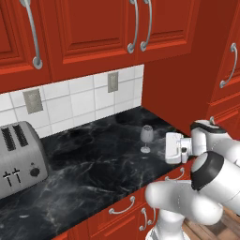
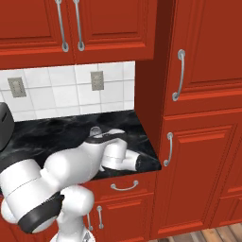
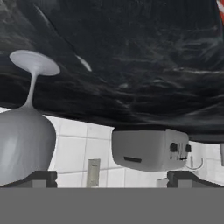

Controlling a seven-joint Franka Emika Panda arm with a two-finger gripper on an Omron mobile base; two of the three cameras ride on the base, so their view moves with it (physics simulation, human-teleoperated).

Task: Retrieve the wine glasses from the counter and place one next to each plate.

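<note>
a wine glass point(image 1: 146, 138) stands upright on the black counter point(image 1: 93, 159), near its right end and close to the tall red cabinet point(image 1: 187, 70). the gripper point(image 3: 111, 178) is turned sideways just beside the glass, at the height of its bowl. in the hand view the picture is rolled over, and the bowl point(image 3: 24, 144) is at the left finger tip point(image 3: 37, 178), not between the two tips. the tips are far apart, so the hand is open and holds nothing. a silver toaster point(image 1: 18, 157) stands well apart at the left, below the white tiles point(image 1: 79, 101).
</note>
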